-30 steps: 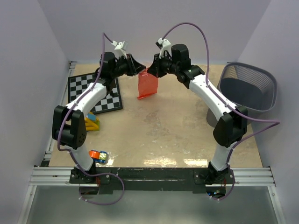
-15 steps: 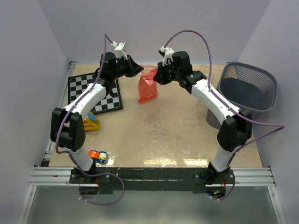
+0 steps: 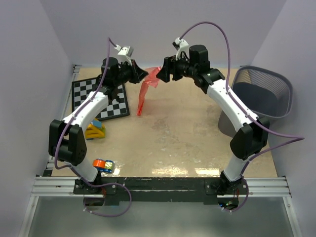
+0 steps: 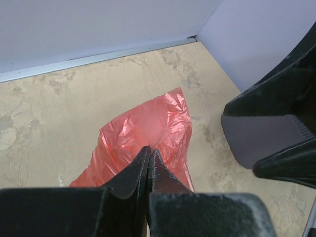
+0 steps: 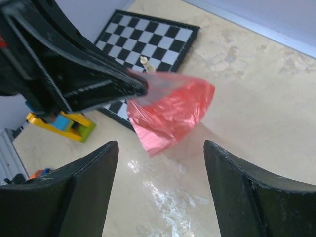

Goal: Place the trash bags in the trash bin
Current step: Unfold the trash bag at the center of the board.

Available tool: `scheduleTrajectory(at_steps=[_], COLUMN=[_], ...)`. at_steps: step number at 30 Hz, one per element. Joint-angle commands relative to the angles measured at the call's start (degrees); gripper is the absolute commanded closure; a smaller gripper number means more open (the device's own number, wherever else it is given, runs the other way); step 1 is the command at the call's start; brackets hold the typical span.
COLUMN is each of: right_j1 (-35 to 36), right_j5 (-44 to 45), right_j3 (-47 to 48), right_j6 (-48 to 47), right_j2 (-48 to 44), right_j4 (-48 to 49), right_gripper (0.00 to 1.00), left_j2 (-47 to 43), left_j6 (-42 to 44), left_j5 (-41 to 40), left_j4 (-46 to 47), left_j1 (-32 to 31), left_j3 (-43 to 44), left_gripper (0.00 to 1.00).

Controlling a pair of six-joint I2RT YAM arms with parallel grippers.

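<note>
A thin red trash bag (image 3: 146,90) hangs above the table at the back centre, limp and stretched downward. My left gripper (image 3: 143,75) is shut on the bag's upper edge. In the left wrist view the film (image 4: 148,123) spreads out beyond the pinched tips of that gripper (image 4: 149,149). My right gripper (image 3: 161,74) stands open just right of the bag, with nothing between its fingers. From the right wrist, the bag (image 5: 170,111) hangs ahead of the open right gripper (image 5: 160,148), apart from it. The dark mesh trash bin (image 3: 249,75) stands at the far right.
A chessboard (image 3: 101,96) lies at the back left, with a small pale piece (image 5: 145,61) on it. Yellow, green and blue toy blocks (image 3: 95,131) sit by the left edge. A small blue and orange toy (image 3: 103,165) lies near the left arm's base. Walls enclose three sides.
My right gripper has let go of the bag and opened wide. The bag now hangs from the left gripper alone, pulled longer and leaning left. Both wrists have shifted slightly.
</note>
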Motion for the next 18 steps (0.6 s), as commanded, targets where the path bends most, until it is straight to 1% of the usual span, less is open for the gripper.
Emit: scheduleTrajectory(at_steps=[1, 5, 10, 13, 15, 16, 18], right_j1=[-0.12, -0.03, 0.58, 1.99, 2.78, 2.87, 2.78], right_j5=[-1.54, 2.25, 1.29, 2.86, 7.59, 11.62, 17.0], right_j3=[4.8, 5.94, 7.35, 8.32, 8.49, 8.49, 8.49], right_j6=[2.67, 3.37, 4.86, 4.78, 5.13, 5.82, 6.01], right_j2=[1.72, 4.97, 9.1, 10.78, 11.31, 11.74, 12.36], right_j4=[2.92, 2.65, 3.79, 3.62, 3.01, 2.4, 0.9], right_gripper=[0.25, 0.25, 0.25, 0.25, 0.25, 0.25, 0.25], left_j2=[-3.4, -4.1, -5.16, -5.51, -6.04, -6.3, -7.0], left_j6=[1.45, 0.92, 0.57, 0.39, 0.39, 0.48, 1.09], left_j5=[1.02, 1.64, 2.34, 2.96, 2.96, 2.96, 1.56], left_j4=[1.68, 2.2, 2.29, 2.47, 2.47, 2.38, 1.42], left_j1=[0.16, 0.08, -0.01, -0.1, -0.1, -0.1, -0.01], left_j3=[-0.31, -0.39, -0.74, -0.83, -0.83, -0.83, -0.83], left_gripper=[1.0, 1.0, 1.0, 1.0, 1.0, 1.0, 1.0])
